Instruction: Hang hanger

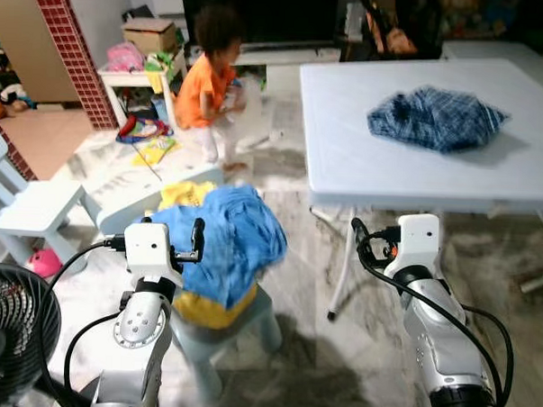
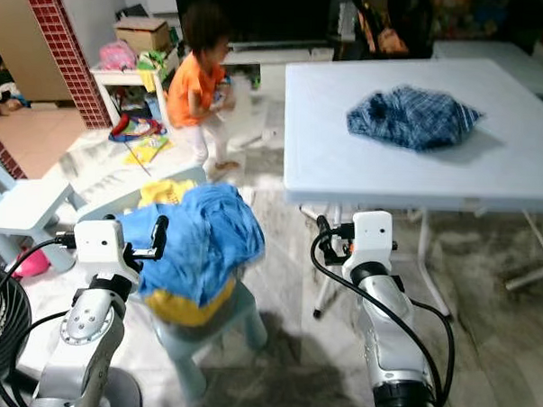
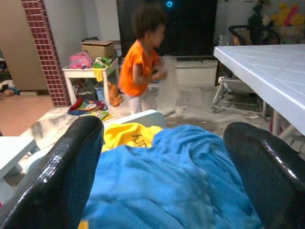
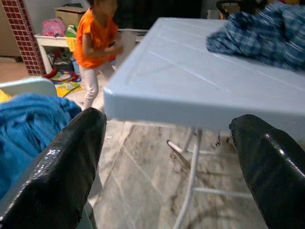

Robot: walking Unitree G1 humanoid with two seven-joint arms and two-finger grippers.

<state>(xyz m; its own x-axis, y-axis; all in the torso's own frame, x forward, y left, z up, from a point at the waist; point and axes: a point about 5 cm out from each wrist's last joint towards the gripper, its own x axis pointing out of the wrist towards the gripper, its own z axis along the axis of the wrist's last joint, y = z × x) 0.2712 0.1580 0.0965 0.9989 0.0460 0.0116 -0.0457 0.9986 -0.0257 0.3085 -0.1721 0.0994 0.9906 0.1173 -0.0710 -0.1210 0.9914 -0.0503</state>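
I am holding my left claw (image 3: 162, 167) and right claw (image 4: 167, 162) wide open, gripping nothing. One blue checked shirt (image 1: 435, 117) is lying on the white worktop (image 1: 346, 144); one blue towel (image 1: 225, 242) is draping one small chair (image 1: 248, 320).

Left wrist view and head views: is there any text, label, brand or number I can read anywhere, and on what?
No text reads clearly in any view.
Yellow garment under the blue cloth: a faint dark print, too blurred to read.
Cardboard box on the small white table: no legible marking.
Books on the floor: colourful covers, too small to read.
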